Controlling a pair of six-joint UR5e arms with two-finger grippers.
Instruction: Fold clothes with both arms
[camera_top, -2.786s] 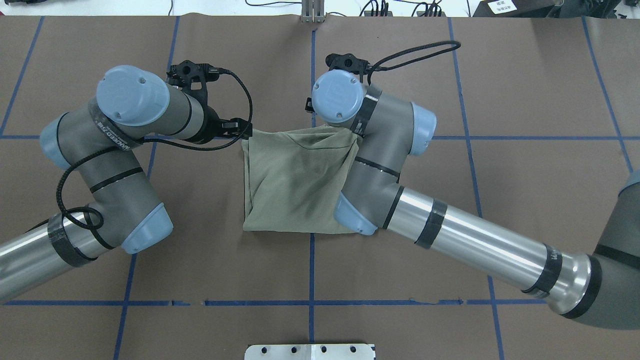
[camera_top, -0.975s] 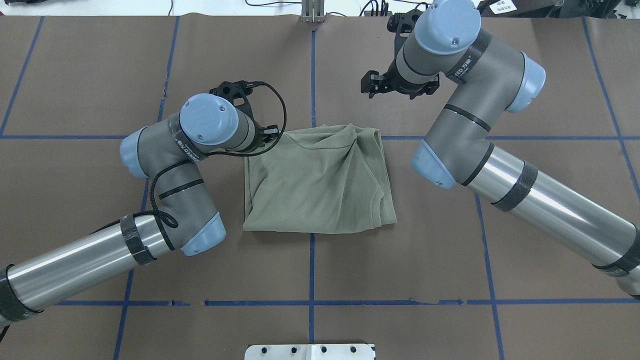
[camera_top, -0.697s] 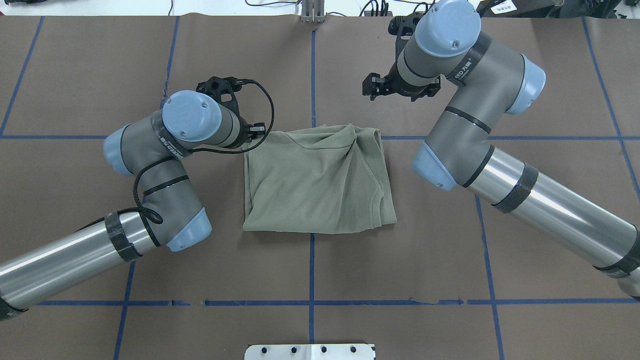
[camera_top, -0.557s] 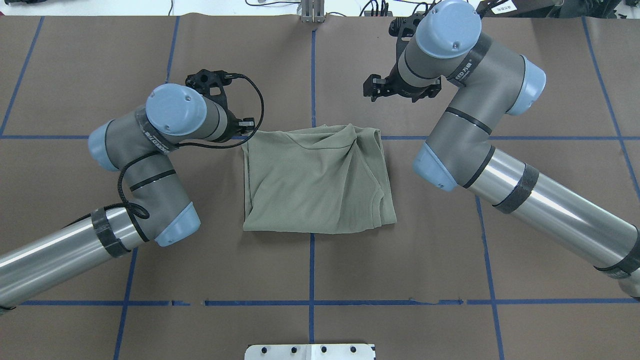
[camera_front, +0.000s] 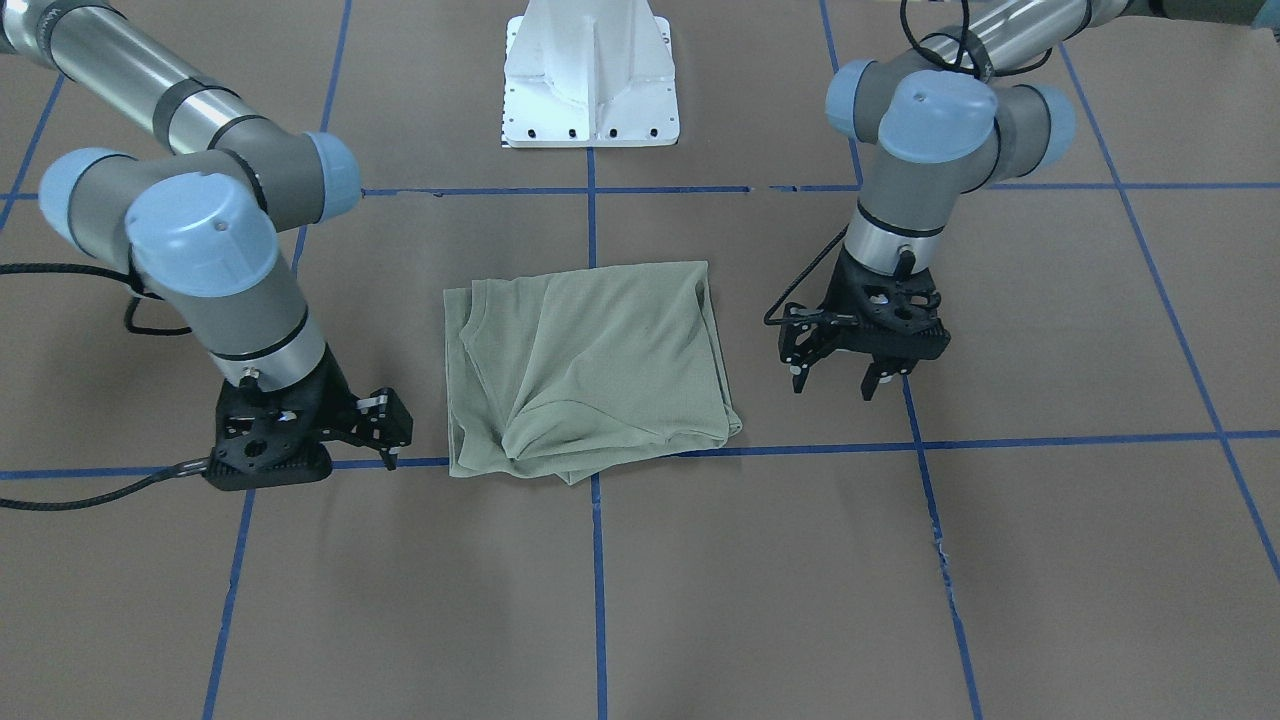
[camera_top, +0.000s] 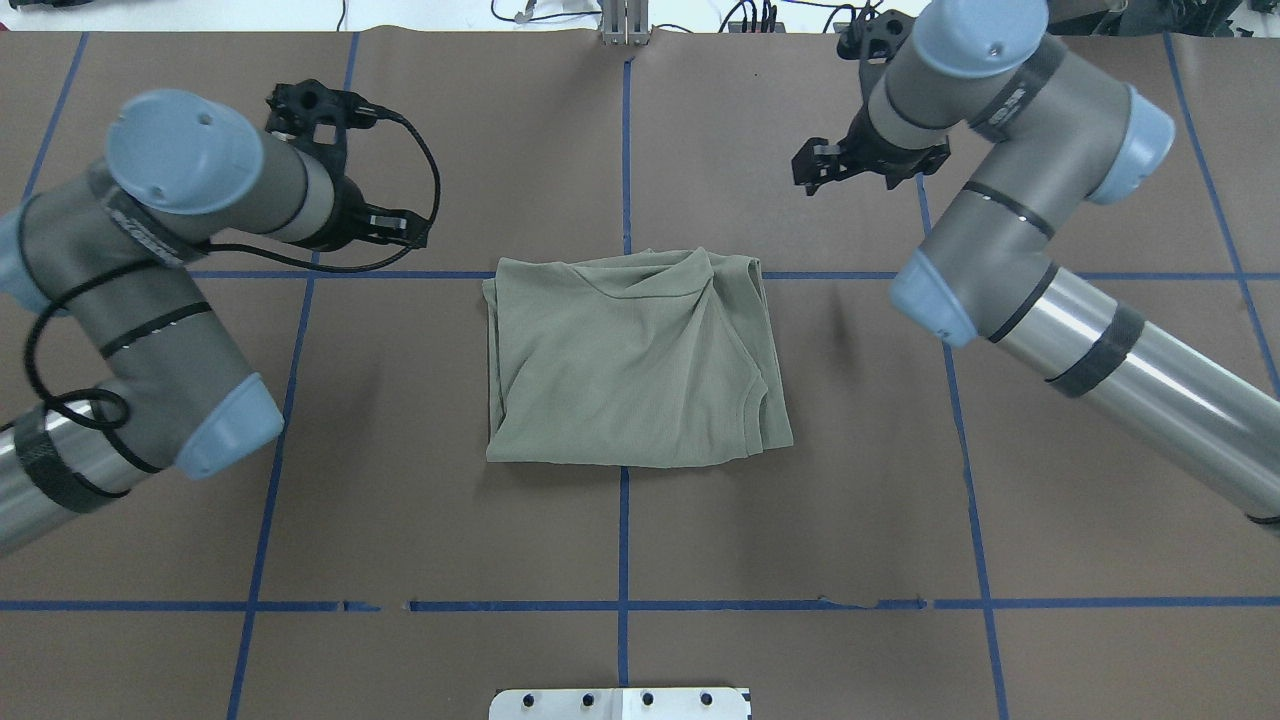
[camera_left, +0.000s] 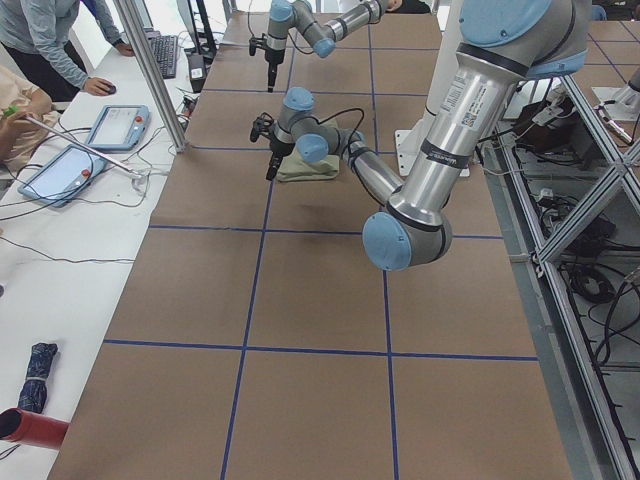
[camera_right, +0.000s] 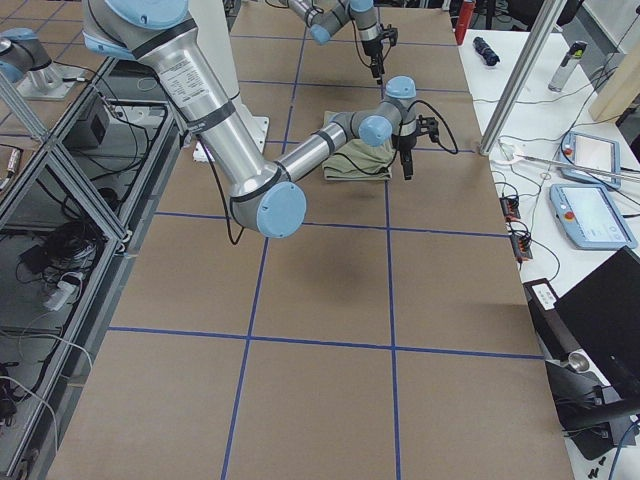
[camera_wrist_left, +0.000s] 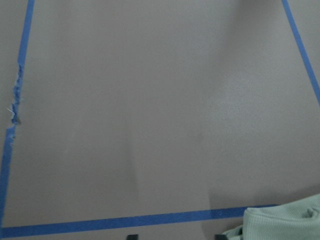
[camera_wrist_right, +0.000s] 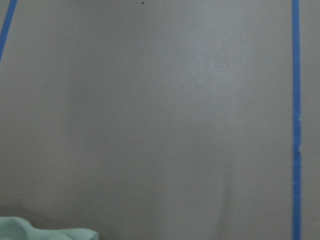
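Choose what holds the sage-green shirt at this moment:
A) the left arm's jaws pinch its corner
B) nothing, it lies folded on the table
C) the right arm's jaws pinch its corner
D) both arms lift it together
B: the shirt lies folded flat on the brown table, while the left arm and the right arm stand off to either side, their jaws open and clear of the fabric.

Overhead and opposite front views, both steeply down on the shirt (camera_top: 630, 365); wrist cameras near tabletop (camera_wrist_left: 150, 125).
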